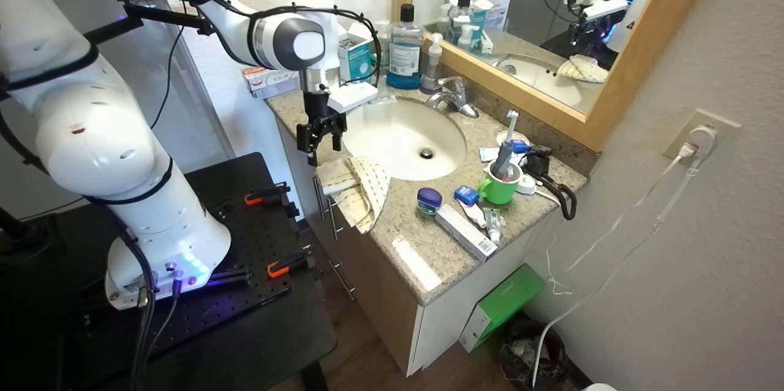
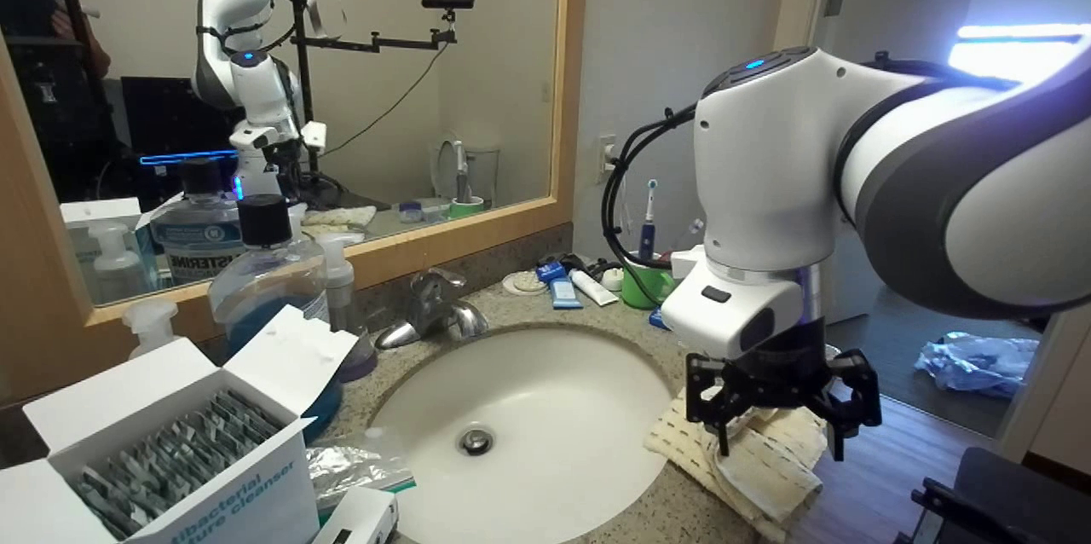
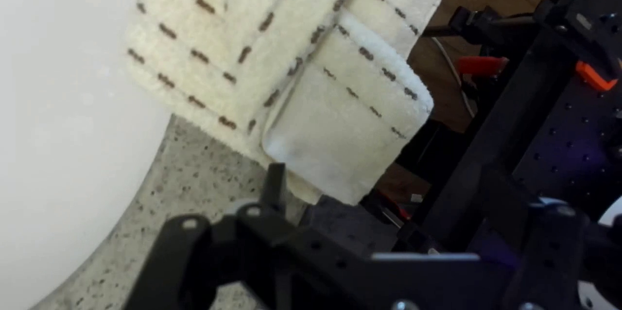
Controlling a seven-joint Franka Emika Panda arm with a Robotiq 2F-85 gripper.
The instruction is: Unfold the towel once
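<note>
A speckled countertop (image 1: 405,214) surrounds a white sink (image 1: 392,136), and beside it the cream towel (image 1: 371,184), marked with dark dashes, lies folded in layers, part of it jutting past the countertop's edge. Just by the towel the gripper (image 2: 781,444) points down, jaws spread wide and released. Farther out stand a chrome faucet (image 1: 454,97), a bottle (image 1: 403,55) of blue liquid, and a green mug (image 1: 498,192) holding a toothbrush (image 1: 503,159).

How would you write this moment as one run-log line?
towel: folded layers, partly overhanging counter | gripper: open, holding nothing, near towel | state: not fully unfolded
</note>
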